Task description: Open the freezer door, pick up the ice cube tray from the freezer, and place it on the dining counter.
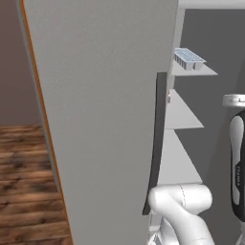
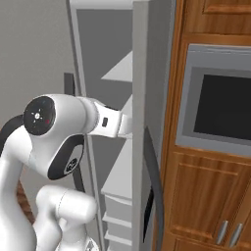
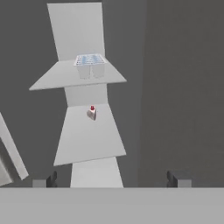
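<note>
Hand view looks into the freezer [image 3: 183, 87], where the ice cube tray [image 3: 90, 64] sits on an upper white shelf [image 3: 74, 78], well ahead of the claw [image 3: 112, 179]. Its two dark fingertips [image 3: 51, 179] stand wide apart with nothing between them. A small red-topped item [image 3: 92, 112] lies on the shelf below. From the left base view, the freezer door [image 1: 100, 119] stands swung open, its dark bar handle [image 1: 157, 143] facing away from the interior.

You have the freezer door [image 1: 100, 119] swung open, dark bar handle upright. Ice cube tray [image 3: 90, 64], pale blue-white, sits flat on the freezer [image 3: 183, 87] upper white shelf.
</note>
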